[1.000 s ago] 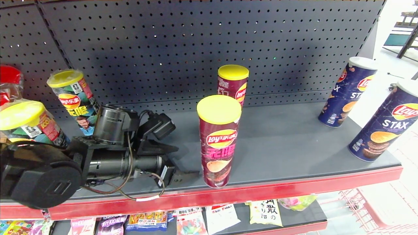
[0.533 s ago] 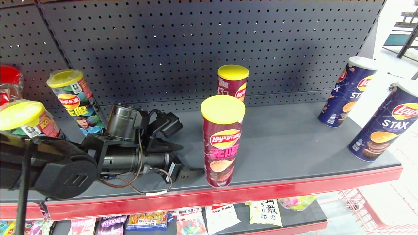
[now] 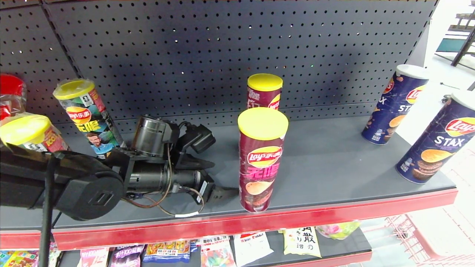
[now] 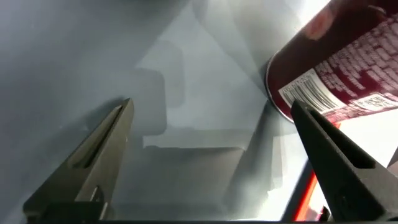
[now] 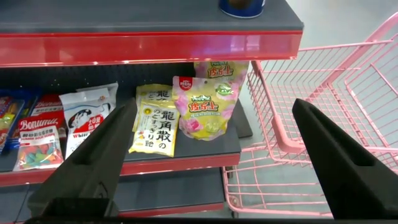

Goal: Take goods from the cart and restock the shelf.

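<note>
A maroon chip can with a yellow lid (image 3: 261, 163) stands upright near the red front edge of the grey shelf (image 3: 326, 167). My left gripper (image 3: 225, 177) lies low on the shelf just left of it, open and empty. One fingertip (image 3: 232, 191) is at the can's base. In the left wrist view the can's bottom (image 4: 336, 68) sits beside one finger, outside the gap of the left gripper (image 4: 211, 106). My right gripper (image 5: 216, 102) is open and empty below the shelf, between the lower shelves and the pink cart (image 5: 323, 124).
A second maroon can (image 3: 264, 91) stands behind the first at the pegboard. Two blue cans (image 3: 393, 105) (image 3: 432, 141) stand at the shelf's right end. Yellow-lidded cans (image 3: 87, 115) (image 3: 29, 139) crowd the left. Snack bags (image 5: 208, 106) lie on the lower shelf.
My left arm has slid to the right along the shelf, and the front maroon can has shifted right with it, staying upright. The other cans have not moved.
</note>
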